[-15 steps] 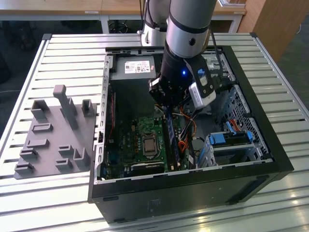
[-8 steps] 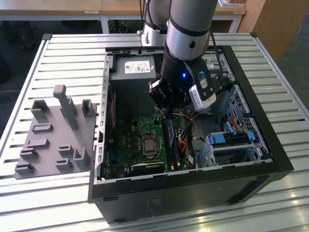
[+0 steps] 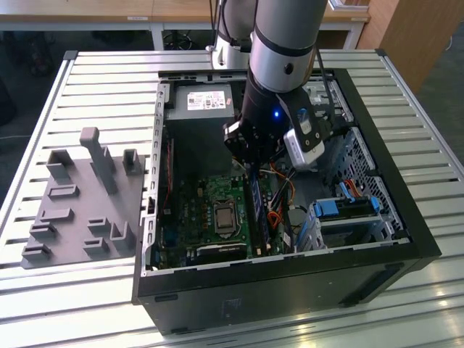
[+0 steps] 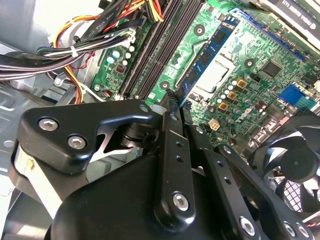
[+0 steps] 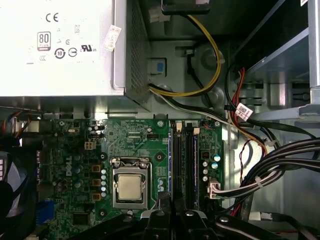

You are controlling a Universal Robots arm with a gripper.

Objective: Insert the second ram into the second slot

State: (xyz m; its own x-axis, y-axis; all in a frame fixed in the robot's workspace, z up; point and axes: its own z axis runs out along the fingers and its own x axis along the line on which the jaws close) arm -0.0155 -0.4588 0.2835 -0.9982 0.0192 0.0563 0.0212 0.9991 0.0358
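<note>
The second ram [image 4: 207, 55] is a thin blue board with dark chips. It is held in my gripper's fingertips above the board, also seen in the first wrist view as a blue strip [image 5: 170, 160] and in the exterior view [image 3: 255, 206]. My gripper [image 4: 177, 101] hangs inside the open computer case [image 3: 406, 239], fingers drawn together, with its tips gripping one end of the stick. The neighbouring dark slots [image 5: 189, 165] run alongside it.
A bundle of cables [image 5: 270, 170] lies just beyond the slots. The power supply [image 3: 203, 101] fills the case's far end, and a black fan [image 4: 295, 160] sits by the socket. Drive bays with light-blue clips [image 3: 341, 206] are on the exterior view's right, a grey fixture plate [image 3: 80, 203] on its left.
</note>
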